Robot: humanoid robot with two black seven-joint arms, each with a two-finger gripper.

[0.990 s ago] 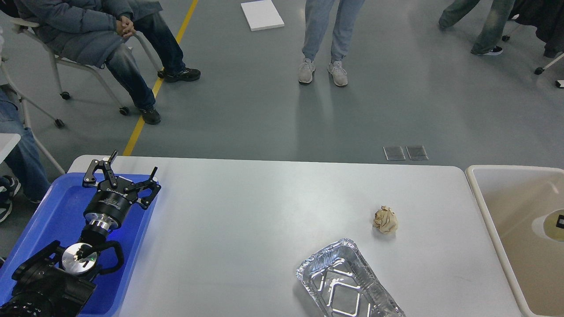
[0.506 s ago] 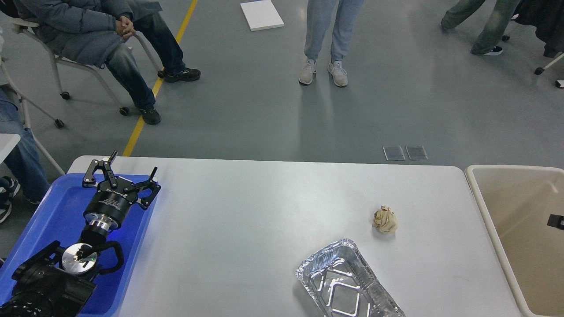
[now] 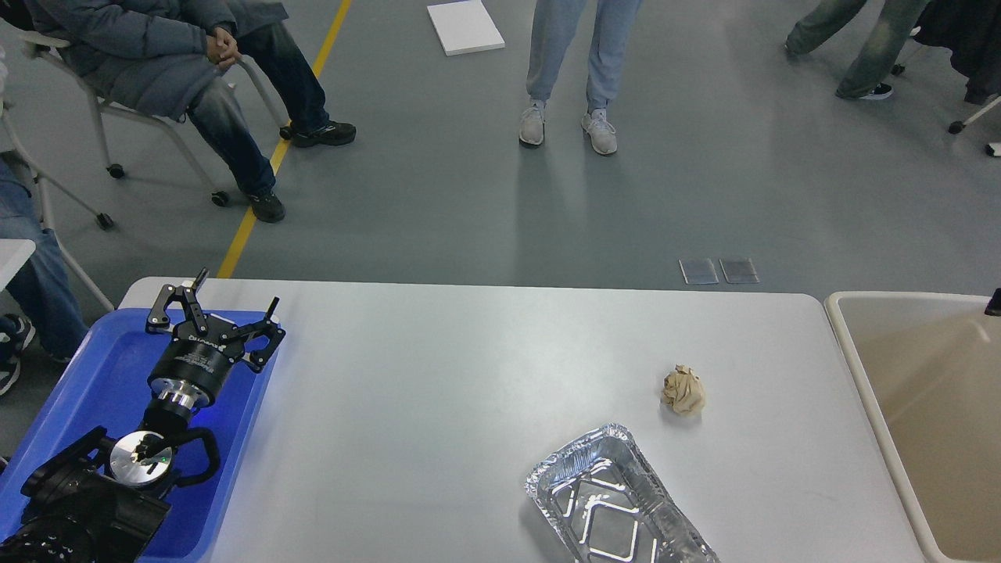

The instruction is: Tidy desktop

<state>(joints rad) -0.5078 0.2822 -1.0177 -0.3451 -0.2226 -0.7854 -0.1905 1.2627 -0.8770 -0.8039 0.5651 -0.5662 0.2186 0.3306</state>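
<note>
The white desktop (image 3: 438, 375) fills the lower part of the head view. A crumpled tan paper ball (image 3: 683, 391) lies on its right half. An empty foil tray (image 3: 618, 500) sits at the front edge, just below and left of the ball. My left gripper (image 3: 238, 287) is open and empty over the far right corner of the blue tray (image 3: 94, 375), far left of both. Only a small black part (image 3: 995, 302) of my right arm shows at the right edge, over the beige bin (image 3: 931, 407).
The blue tray lies on the table's left end and the beige bin stands off its right end. People stand and sit on the grey floor beyond the table, with wheeled chairs (image 3: 102, 125) at the far left.
The black part at the right edge has moved up and away over the bin, and the pale object seen in the bin earlier no longer shows. My left arm has not moved.
</note>
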